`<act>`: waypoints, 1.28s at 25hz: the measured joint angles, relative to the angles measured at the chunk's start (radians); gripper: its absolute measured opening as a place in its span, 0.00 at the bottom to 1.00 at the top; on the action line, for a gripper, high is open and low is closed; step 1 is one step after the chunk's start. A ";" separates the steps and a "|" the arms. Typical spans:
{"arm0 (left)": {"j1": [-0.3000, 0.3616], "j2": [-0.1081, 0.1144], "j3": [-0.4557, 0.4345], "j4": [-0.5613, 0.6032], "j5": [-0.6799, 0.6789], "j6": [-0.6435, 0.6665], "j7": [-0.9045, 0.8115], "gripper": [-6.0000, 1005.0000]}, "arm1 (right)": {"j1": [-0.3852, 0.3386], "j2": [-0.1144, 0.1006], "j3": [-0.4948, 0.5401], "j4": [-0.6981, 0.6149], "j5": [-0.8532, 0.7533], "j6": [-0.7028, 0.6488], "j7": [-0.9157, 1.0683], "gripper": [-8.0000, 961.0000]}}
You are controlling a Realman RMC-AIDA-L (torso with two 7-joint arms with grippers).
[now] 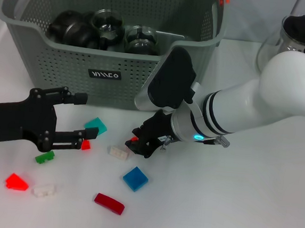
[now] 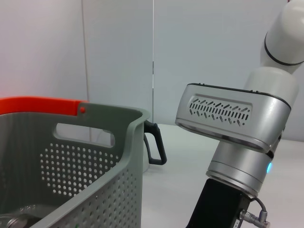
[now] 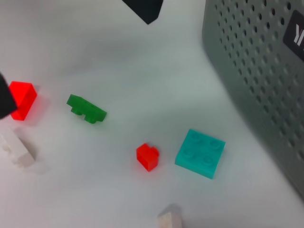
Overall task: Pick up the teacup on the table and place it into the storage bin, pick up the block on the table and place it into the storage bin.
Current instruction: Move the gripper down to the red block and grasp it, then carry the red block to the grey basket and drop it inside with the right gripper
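White tabletop: storage bin [image 1: 64, 79] holds glass teaware; left pincer [image 1: 81, 117] released, right pincer [image 1: 139, 142] unclear.

We seem to be in a lab, bare white worktop [image 1: 251, 208], plain pale wall panels [image 2: 118, 52], scattered toy blocks [image 1: 135, 178], storage bin [image 1: 65, 69]
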 joint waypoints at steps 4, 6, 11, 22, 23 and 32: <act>0.000 0.000 0.000 0.000 -0.001 0.000 0.000 0.78 | 0.000 0.000 -0.001 0.001 0.000 0.000 0.000 0.32; -0.001 0.000 0.000 0.000 -0.002 0.000 0.000 0.78 | -0.001 0.000 -0.003 0.001 0.001 0.000 0.000 0.32; -0.002 0.000 0.000 0.000 -0.002 0.000 0.000 0.78 | 0.003 0.000 -0.010 0.012 0.017 0.002 0.000 0.31; -0.005 0.000 0.000 0.000 -0.003 -0.002 0.000 0.78 | 0.014 0.000 -0.030 0.024 0.055 0.002 0.005 0.23; -0.005 0.000 0.000 0.000 -0.003 -0.002 0.000 0.78 | 0.015 0.000 -0.029 0.024 0.055 0.002 0.007 0.21; -0.005 0.000 0.000 0.000 -0.001 -0.001 0.000 0.78 | -0.017 -0.019 0.025 -0.019 0.052 -0.012 0.008 0.21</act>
